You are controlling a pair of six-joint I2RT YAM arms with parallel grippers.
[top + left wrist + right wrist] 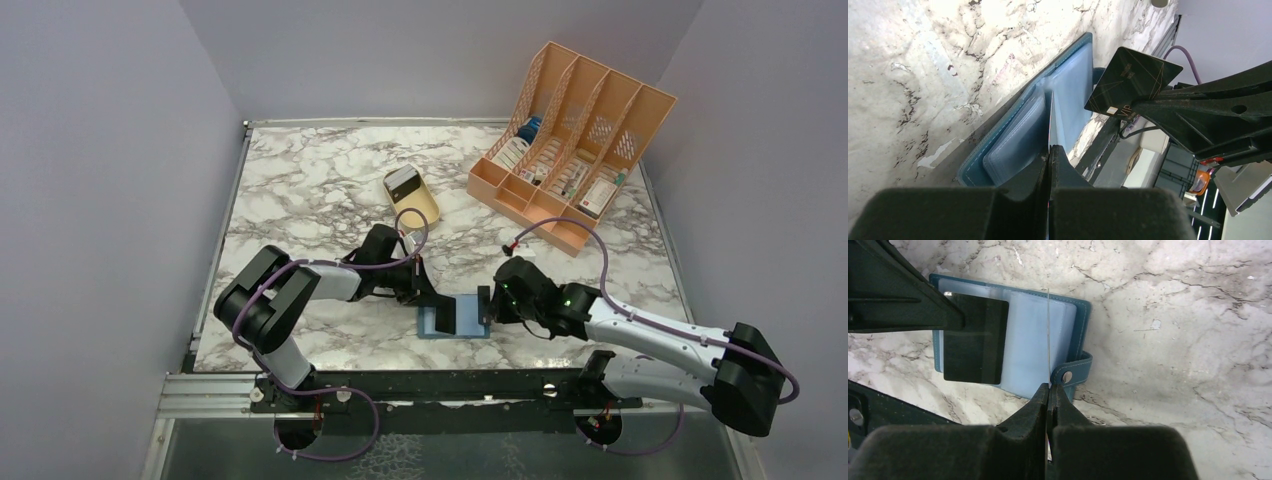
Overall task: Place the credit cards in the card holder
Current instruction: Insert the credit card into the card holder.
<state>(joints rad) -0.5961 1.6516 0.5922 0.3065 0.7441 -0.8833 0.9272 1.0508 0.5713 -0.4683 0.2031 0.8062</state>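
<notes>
**Position.** The card holder [466,320] lies open and flat on the marble table [300,190], at lower centre of the top view and close to the table's near edge. Its pale pockets face up. Its snap strap [1066,376] juts out at the lower right in the right wrist view.

**Tools.** The left gripper [1049,150] has its jaws closed flat on a plain black card [975,337], pinched at one edge over the holder's left pockets. The right gripper [1049,387] is likewise clamped on a gold-lined card [1133,82]. Whether either card touches a pocket cannot be told.

**Handling (judgement).**
- The cards are light, stiff and slick. An edge pinch leaves the free end to lead, but a card may pivot if it snags.
- The holder is light with limp sleeves, and nothing pins it. It is likely to slide on the marble.

**Clearance.** The grippers face each other closely across the holder, so room between them is tight. The tan tray [412,195] and orange rack [570,140] stand well apart toward the upper frame.
</notes>
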